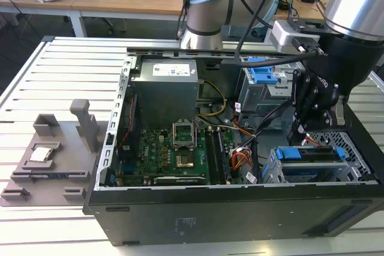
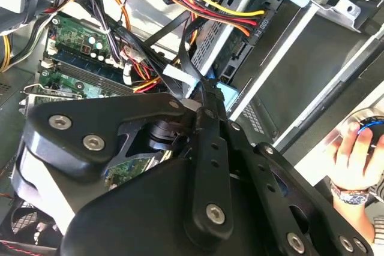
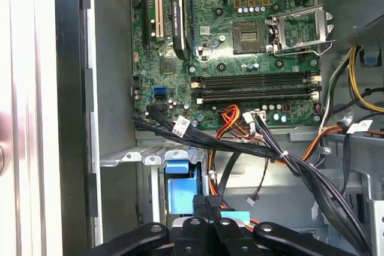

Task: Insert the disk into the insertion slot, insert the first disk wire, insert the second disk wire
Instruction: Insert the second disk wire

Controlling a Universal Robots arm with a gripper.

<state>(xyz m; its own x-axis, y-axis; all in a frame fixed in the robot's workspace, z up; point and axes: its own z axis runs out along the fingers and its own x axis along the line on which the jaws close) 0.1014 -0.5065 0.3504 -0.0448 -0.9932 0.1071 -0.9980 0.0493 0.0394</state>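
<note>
Disk (image 1: 312, 155): silver-grey drive in a bright blue carrier, seated flat in the insertion slot (image 1: 273, 169), the low perforated grey cage at the near corner of the open computer case (image 1: 240, 220) on the exterior view's right; the carrier's blue end tabs show at both ends of the bay; in the first wrist view the blue carrier (image 3: 182, 190) lies beside the cage's bent metal flange. Gripper (image 1: 312, 129): black, linked fingers pressed together, hanging just above the disk's far edge; in the first wrist view the closed fingertips (image 3: 207, 205) meet over a black cable near a light blue connector (image 3: 234, 216); whether they actually pinch that cable cannot be told. Wire bundle (image 3: 282, 157): black, red, orange and yellow leads running from the motherboard edge across to the drive bay; the second wrist view shows a yellow, red and black wire group (image 2: 222, 10) ending at a black plug against the cage. Motherboard (image 1: 174, 154): green, empty processor socket, on the case floor. Power supply (image 1: 165, 88): grey box at the far side. Second cage with blue tabbed bracket (image 1: 262, 76): beyond the gripper. Grey fixture tray (image 1: 54, 154): on the slatted table, exterior view's left. A person's hand (image 2: 354, 154): at the edge of the second wrist view, on a mouse.
</note>
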